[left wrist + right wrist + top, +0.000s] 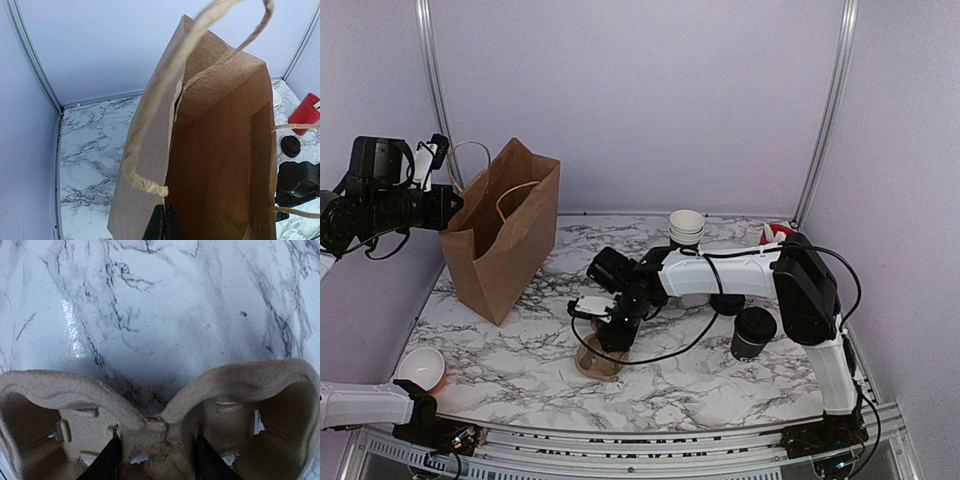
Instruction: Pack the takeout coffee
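The coffee [753, 333] stood on the desk [720, 390] at the carrier's [240, 385] 3 o'clock, the left hand [165, 222] pinched the bag [505, 240] rim, and the right hand [157, 460] straddled the carrier's ridge — clamped or not, unclear — where a shallow bite risked tearing the pulp.

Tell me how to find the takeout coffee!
Look at the right side of the marble table, just in front of the right arm. The takeout coffee stands there upright. It alone wears a black lid; the stacked cups behind are open with white rims.
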Controlling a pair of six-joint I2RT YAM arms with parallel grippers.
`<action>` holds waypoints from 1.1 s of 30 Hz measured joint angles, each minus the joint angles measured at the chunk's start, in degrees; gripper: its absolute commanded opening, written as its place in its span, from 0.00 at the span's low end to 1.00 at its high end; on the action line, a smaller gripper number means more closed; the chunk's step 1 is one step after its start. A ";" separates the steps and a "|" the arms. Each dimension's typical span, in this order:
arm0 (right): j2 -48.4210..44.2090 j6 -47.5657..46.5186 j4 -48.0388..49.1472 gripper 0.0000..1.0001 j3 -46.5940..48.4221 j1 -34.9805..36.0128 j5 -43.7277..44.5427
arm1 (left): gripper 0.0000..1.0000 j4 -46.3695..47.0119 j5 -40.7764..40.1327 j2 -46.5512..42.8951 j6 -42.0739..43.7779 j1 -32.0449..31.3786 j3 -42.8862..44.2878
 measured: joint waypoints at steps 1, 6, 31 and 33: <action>0.00 0.31 0.24 0.43 0.00 0.00 -0.15 | 0.00 0.00 0.00 0.00 0.07 0.00 0.00; -0.83 1.81 2.58 0.40 -1.46 0.00 -0.28 | 0.00 0.00 -0.02 0.00 0.55 0.00 0.00; -30.53 15.47 11.85 0.40 -12.72 -0.39 9.22 | 0.00 -2.08 -9.16 8.00 -0.13 -16.52 2.12; -32.74 16.57 11.56 0.40 -12.83 -0.79 11.19 | 0.00 -2.08 -10.54 8.50 -0.92 -19.02 2.36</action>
